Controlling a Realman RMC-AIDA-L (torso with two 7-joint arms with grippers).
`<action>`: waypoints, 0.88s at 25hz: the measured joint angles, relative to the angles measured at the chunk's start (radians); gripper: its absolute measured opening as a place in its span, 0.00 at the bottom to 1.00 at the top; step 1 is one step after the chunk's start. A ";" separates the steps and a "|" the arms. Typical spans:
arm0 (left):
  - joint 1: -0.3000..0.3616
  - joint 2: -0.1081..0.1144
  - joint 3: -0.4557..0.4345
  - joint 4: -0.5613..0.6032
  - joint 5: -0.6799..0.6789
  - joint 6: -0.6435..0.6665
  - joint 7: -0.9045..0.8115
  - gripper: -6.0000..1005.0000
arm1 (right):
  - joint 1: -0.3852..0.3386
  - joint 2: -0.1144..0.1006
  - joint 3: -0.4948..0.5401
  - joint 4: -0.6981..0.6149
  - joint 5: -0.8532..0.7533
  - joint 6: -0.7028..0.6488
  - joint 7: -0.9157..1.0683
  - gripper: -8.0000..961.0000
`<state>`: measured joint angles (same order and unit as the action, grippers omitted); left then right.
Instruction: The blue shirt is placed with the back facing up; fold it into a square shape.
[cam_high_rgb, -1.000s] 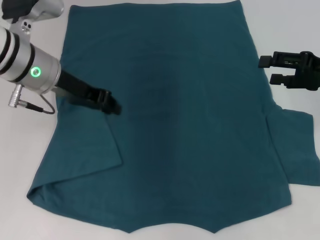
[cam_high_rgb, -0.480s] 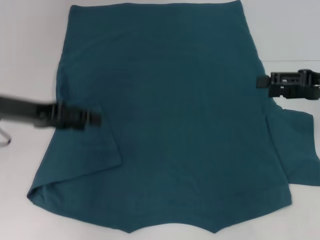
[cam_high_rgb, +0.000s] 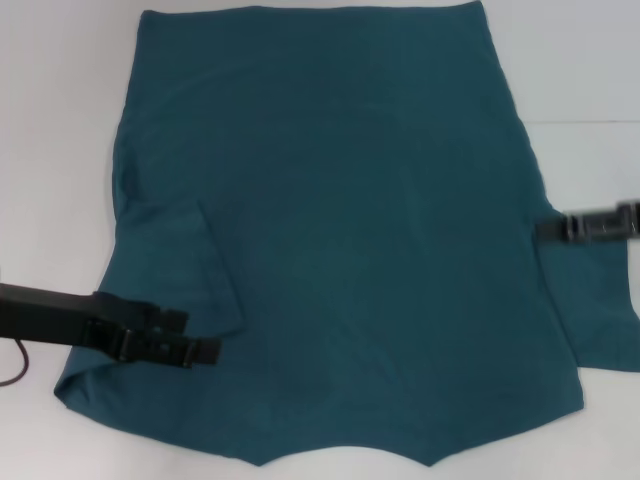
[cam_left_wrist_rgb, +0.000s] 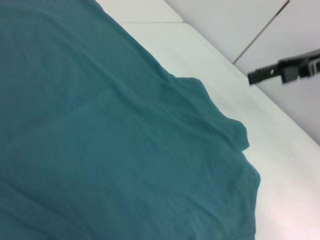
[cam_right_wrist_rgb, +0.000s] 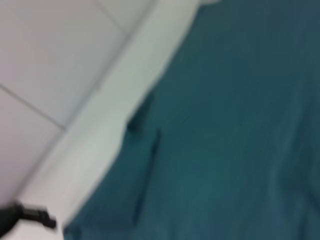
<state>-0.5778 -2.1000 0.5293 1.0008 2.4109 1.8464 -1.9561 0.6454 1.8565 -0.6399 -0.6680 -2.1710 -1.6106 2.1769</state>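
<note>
Cloth lies flat: the blue shirt (cam_high_rgb: 340, 240), plain teal, left sleeve folded inward. Left gripper (cam_high_rgb: 195, 350) and right gripper (cam_high_rgb: 545, 228) hover at its edges; the left is not clenched, but whether the right is, I cannot tell.

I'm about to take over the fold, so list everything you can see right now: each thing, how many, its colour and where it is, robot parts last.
blue shirt: one, dark teal-blue, spread flat over most of the table with the plain side up; the sleeve on the robot's left is folded in onto the body, the sleeve on the robot's right lies out flat.
table: one, white, under the shirt, bare along both sides.
left gripper: one, black, low over the folded-in left sleeve near the shirt's near-left corner.
right gripper: one, black, at the shirt's right edge where the right sleeve begins.
</note>
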 joint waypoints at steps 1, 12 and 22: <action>-0.003 -0.003 -0.001 -0.002 0.000 0.001 -0.005 0.90 | 0.000 -0.003 -0.002 -0.008 -0.030 -0.013 0.007 0.92; -0.011 -0.036 -0.003 -0.006 -0.001 -0.109 -0.100 0.92 | -0.089 -0.037 0.090 -0.119 -0.199 -0.068 0.251 0.92; -0.014 -0.038 -0.002 -0.007 -0.006 -0.144 -0.108 0.92 | -0.142 -0.045 0.221 -0.095 -0.245 -0.044 0.333 0.92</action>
<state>-0.5919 -2.1383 0.5273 0.9940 2.4046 1.7024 -2.0637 0.5034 1.8111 -0.4193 -0.7632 -2.4158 -1.6549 2.5102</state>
